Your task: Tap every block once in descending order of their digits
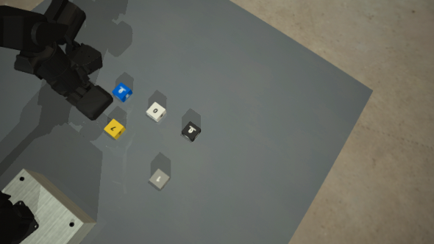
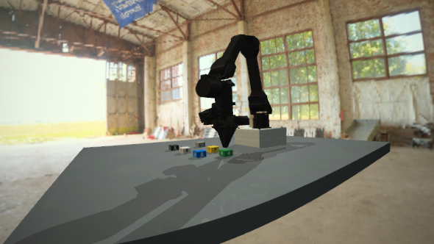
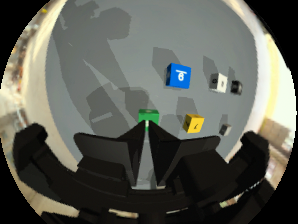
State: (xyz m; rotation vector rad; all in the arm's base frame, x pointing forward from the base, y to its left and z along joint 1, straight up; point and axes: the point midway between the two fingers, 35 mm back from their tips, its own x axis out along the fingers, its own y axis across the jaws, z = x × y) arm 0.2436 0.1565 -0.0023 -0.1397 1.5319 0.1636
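Note:
My gripper (image 2: pixel 225 145) (image 3: pixel 147 123) is shut with nothing between the fingers, tips pointing down just above the green block (image 2: pixel 226 152) (image 3: pixel 147 115). The arm hides that block in the overhead view. A blue block (image 1: pixel 121 91) (image 2: pixel 199 153) (image 3: pixel 178 75) lies close beside it. A yellow block (image 1: pixel 114 128) (image 2: pixel 212 148) (image 3: pixel 194 123) shows a 7. A white block (image 1: pixel 156 111) (image 2: pixel 185 149) (image 3: pixel 220 83) shows a 0. A black block (image 1: pixel 190 131) (image 2: pixel 173 147) lies farther right. A grey block (image 1: pixel 159 178) (image 2: pixel 200 144) shows a 1. The digits on the blue and black blocks are hard to read.
The blocks sit on a dark grey table (image 1: pixel 257 110) (image 2: pixel 147 191). The arm's metal base block (image 1: pixel 48 209) (image 2: pixel 260 137) stands at the table's near-left corner in the overhead view. The arm reaches over the left part of the table.

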